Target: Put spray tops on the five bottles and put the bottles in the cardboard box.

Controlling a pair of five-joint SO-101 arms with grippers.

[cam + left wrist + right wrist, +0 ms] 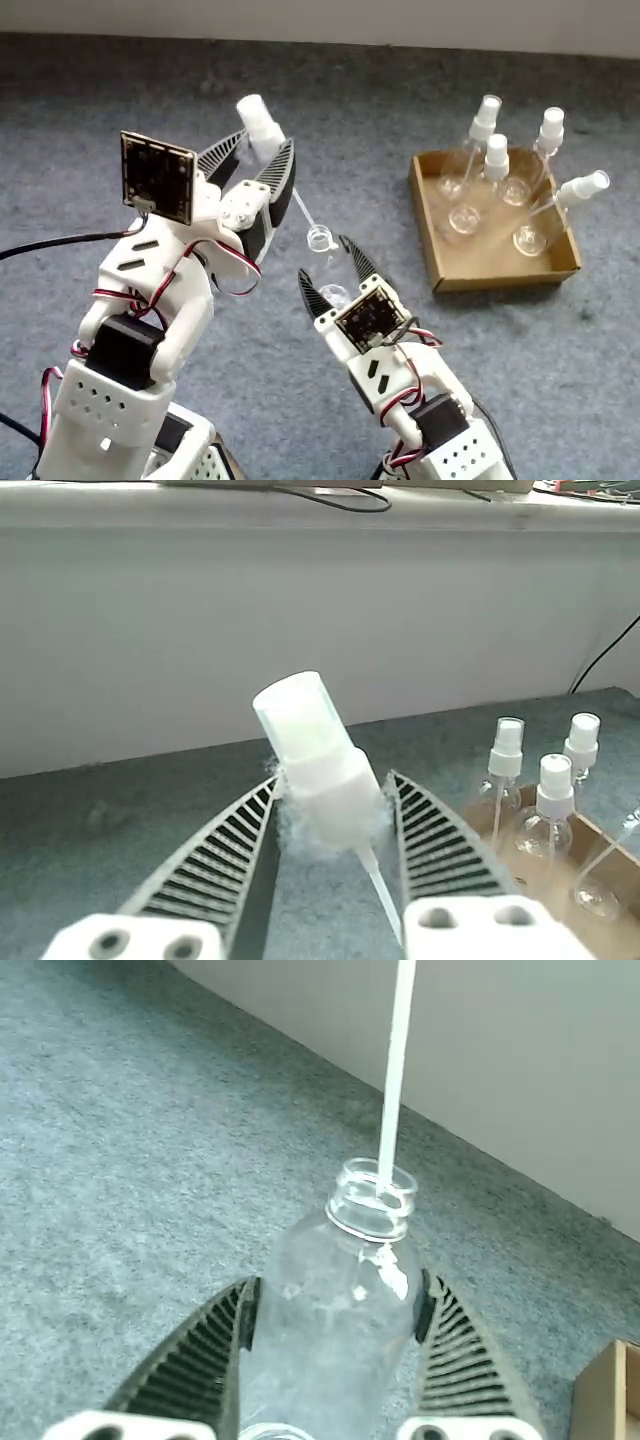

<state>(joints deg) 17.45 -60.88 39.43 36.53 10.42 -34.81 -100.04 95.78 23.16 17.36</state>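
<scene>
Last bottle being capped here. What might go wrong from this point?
The spray top sits tilted in the left gripper, so it may meet the bottle neck crooked and not seat. Its thin tube, just at the mouth, might bend or slip out. The cardboard box already holds four bottles, one leaning; adding a fifth may topple some.

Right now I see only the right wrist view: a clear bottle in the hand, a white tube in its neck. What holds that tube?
Observer: The left hand grips the spray top above the bottle; the tube hangs from it.
Operator: Is the top seated?
Observer: No, the top is held clear above the bottle.
Operator: How many bottles are boxed?
Observer: Four capped bottles sit in the cardboard box.
</scene>
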